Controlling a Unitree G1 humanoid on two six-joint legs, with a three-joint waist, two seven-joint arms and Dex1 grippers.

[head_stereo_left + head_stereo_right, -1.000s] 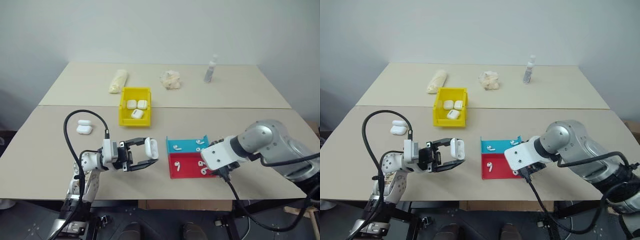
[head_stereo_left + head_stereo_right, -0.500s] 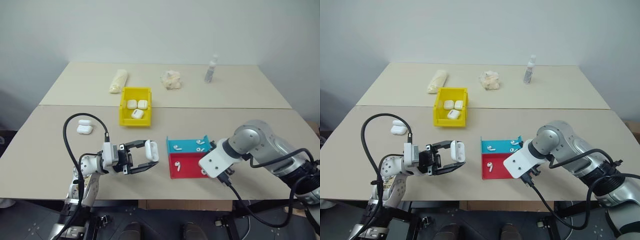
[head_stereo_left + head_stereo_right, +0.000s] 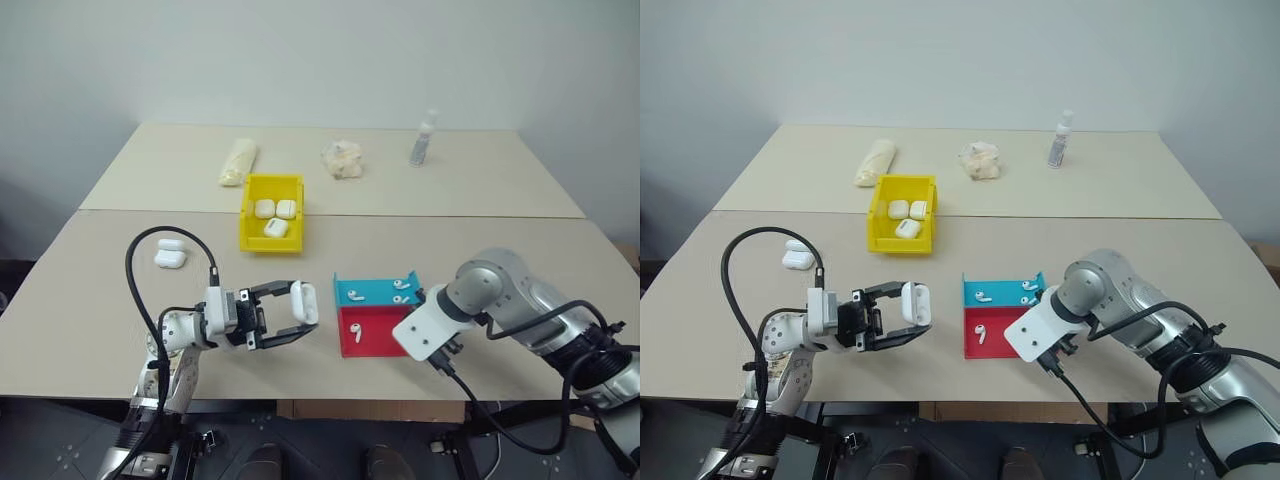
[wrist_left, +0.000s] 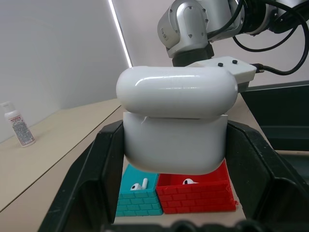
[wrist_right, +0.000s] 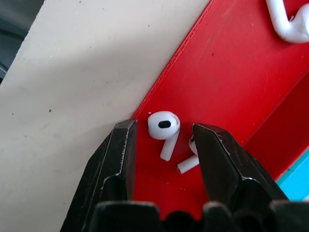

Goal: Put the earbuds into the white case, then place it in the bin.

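The white case (image 3: 305, 300), its lid wide open, is held off the table with my left gripper (image 3: 300, 306) shut on it; the left wrist view shows the case (image 4: 176, 126) clamped between both black fingers (image 4: 104, 179). My right gripper (image 5: 164, 129) points down into the red half of the tray (image 5: 231, 72), open, with one earbud (image 5: 163, 126) lying between its fingertips and touching neither. A second earbud (image 5: 186, 164) lies beside it. More earbuds (image 3: 353, 296) rest in the blue half. The yellow bin (image 3: 268, 243) stands further back with three white cases inside.
The red-and-blue tray (image 3: 372, 345) sits between my two arms. One spare white case lies open at the left. On the far table are a pale roll (image 3: 237, 161), a crumpled cloth (image 3: 341, 160) and a small bottle (image 3: 421, 140).
My right hand has sunk toward the red half of the tray and its wrist has rolled. The left arm and its case stayed put.
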